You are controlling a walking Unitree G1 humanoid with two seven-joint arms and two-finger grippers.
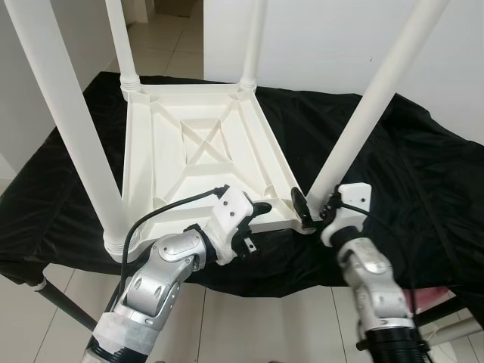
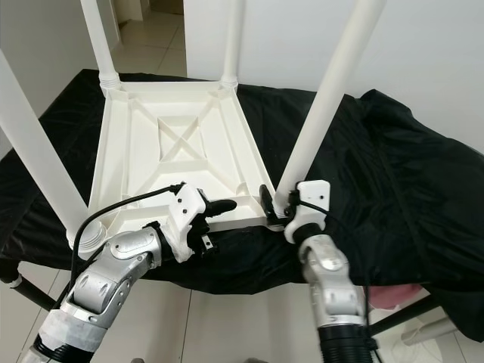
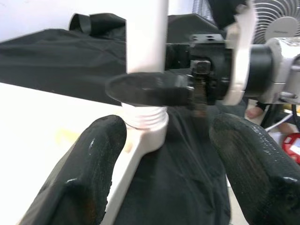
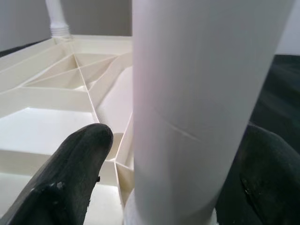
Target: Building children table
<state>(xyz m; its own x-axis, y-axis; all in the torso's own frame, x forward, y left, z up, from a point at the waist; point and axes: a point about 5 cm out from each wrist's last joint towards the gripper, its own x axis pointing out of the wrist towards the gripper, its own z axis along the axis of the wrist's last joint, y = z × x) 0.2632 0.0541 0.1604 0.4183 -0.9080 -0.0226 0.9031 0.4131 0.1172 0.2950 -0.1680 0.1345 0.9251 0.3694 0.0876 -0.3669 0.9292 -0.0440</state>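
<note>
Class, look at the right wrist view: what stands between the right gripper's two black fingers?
The near-right table leg stands between the right gripper's fingers, just above its socket in the upturned white tabletop.

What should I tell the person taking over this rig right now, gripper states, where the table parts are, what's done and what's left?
Right gripper: fingers straddle the base of the near-right leg; contact unclear.
Left gripper: open, beside that corner, holding nothing.
Tabletop: upside down on the black cloth.
Done: all four legs stand in their corner sockets.
Left: probably confirm the near-right leg is fully seated, then turn the table upright.
</note>
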